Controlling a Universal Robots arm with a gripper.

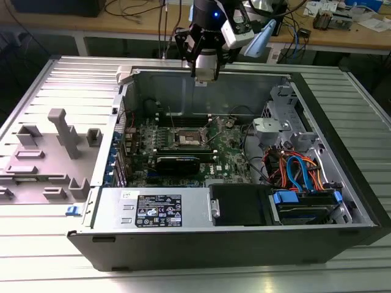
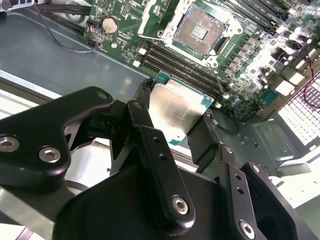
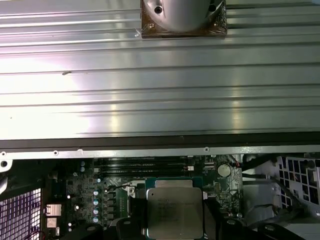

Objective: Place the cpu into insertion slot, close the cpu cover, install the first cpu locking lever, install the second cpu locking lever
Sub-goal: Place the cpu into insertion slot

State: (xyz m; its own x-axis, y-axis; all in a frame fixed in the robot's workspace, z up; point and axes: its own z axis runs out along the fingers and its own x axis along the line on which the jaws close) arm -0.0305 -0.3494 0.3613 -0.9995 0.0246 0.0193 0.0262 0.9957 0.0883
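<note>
The cpu, a flat square chip with a silvery top and green edge, hangs in the air with my gripper shut on it, one black finger on each of two opposite sides. In the first wrist view the cpu is held the same way by the gripper, over the green board. The insertion slot lies beyond the chip with its dark centre uncovered and silver metal parts along its side. In the exterior view the gripper hovers above the case's back wall, higher than the slot.
The open computer case surrounds the board. Long memory slots and a black card flank the slot. Coloured cables and a drive cage sit at the exterior view's right, and a grey plastic fixture at its left.
</note>
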